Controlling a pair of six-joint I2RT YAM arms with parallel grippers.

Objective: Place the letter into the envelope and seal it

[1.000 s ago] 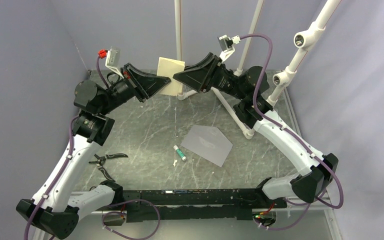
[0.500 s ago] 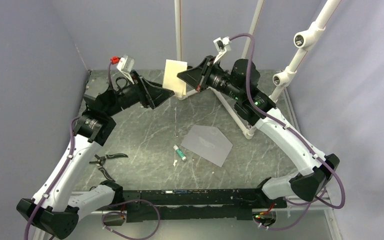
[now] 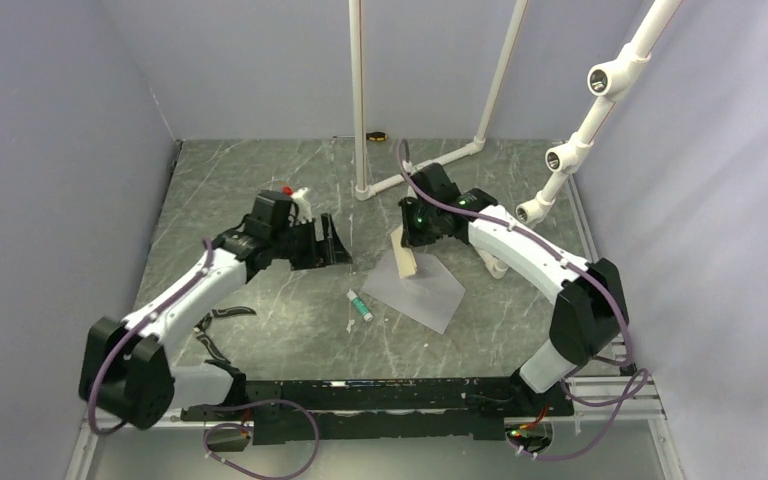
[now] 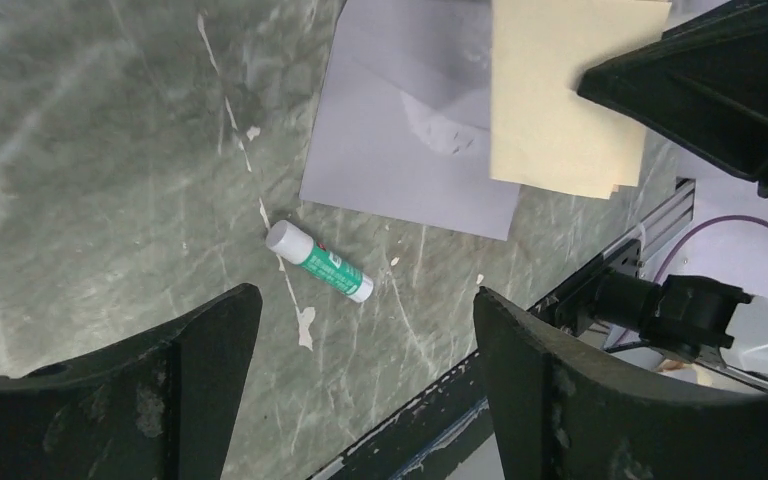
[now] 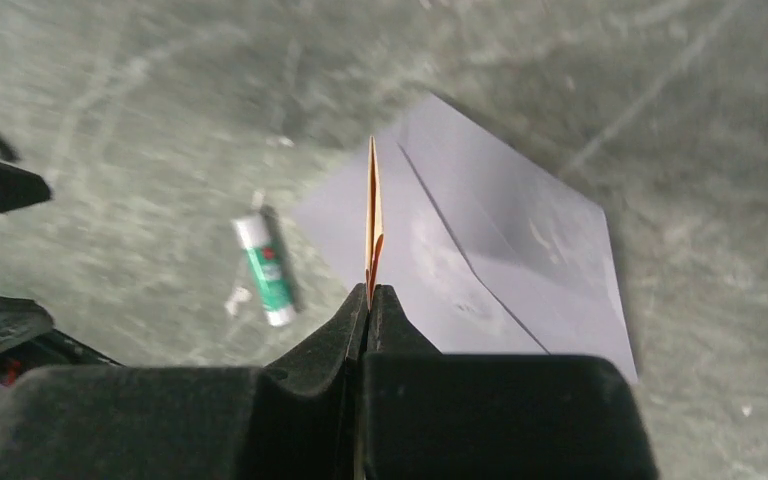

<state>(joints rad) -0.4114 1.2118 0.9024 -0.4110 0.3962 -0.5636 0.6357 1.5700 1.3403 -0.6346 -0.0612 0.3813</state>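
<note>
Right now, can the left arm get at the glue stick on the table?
Probably yes. The open left claw points down at the glue stick, nothing between them; the right claw holds the letter off to the side.

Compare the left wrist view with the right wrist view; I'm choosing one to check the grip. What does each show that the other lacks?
Only the left wrist view: the letter's broad tan face in front of the envelope, the right gripper seen from outside, and the left gripper's open, empty fingers. Only the right wrist view: the letter edge-on, pinched between the right gripper's shut fingers. Both: the grey envelope lying flat, the glue stick beside it, and the marbled table.
</note>
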